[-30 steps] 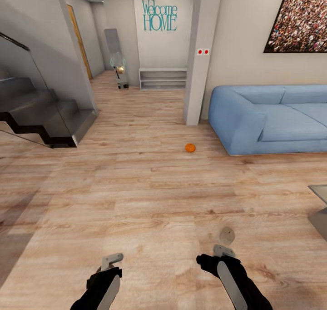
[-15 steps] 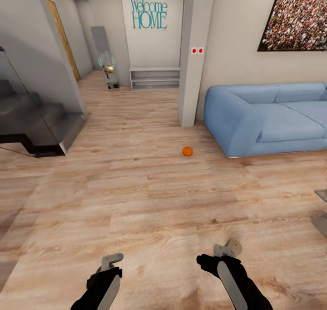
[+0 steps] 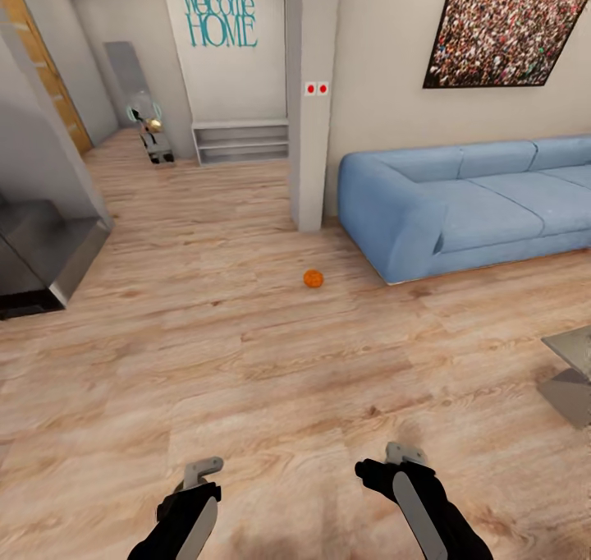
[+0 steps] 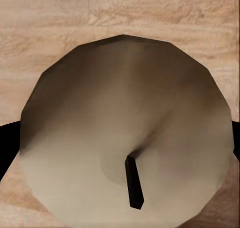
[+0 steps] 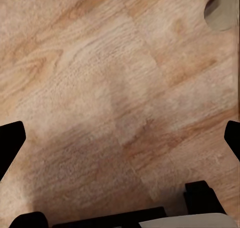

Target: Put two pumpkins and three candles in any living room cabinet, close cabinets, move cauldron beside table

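one pumpkin (image 3: 313, 278) lies on the bare floor (image 3: 246, 363) at about 12 o'clock, well ahead, left of the blue sofa (image 3: 460, 203). the left gripper (image 3: 197, 471) and right gripper (image 3: 394, 460) hang low, likely tucked for driving; whether each is open or closed cannot be told.

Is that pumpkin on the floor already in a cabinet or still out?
Out. The pumpkin sits on the bare wood floor, near the blue sofa.
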Robot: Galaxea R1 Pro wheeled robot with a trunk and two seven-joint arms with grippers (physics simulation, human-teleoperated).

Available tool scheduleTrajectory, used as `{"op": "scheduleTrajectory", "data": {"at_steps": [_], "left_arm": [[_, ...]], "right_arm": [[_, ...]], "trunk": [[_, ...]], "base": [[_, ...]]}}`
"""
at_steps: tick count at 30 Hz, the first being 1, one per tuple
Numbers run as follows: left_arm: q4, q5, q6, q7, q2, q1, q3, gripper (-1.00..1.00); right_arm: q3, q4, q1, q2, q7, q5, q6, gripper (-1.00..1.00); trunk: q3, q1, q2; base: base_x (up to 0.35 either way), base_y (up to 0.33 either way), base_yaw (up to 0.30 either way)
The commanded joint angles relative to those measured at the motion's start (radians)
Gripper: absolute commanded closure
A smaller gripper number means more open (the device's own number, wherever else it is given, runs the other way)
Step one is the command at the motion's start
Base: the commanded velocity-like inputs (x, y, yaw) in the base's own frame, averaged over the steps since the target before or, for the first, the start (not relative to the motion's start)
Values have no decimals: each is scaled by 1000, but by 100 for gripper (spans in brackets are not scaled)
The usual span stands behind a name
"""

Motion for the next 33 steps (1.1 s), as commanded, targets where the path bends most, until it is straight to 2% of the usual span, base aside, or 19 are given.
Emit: {"op": "scheduleTrajectory", "data": {"at_steps": [1,16,33], "left_arm": [[-2,7,3,9,1,0,-4,100],[-2,7,3,9,1,0,-3,100],[-2,7,3,7,2,0,-5,100]], "right_arm": [[2,-1,-1,0,-10,-10,1,-100],[2,-1,-1,0,-10,-12,1,-100],[0,-1,-1,0,-10,-15,0,-100]], "trunk": [[-1,0,0],[-9,0,0],[-19,0,0]], "base": [[159,1,-265],[38,0,-266],[307,58,-266]]}}
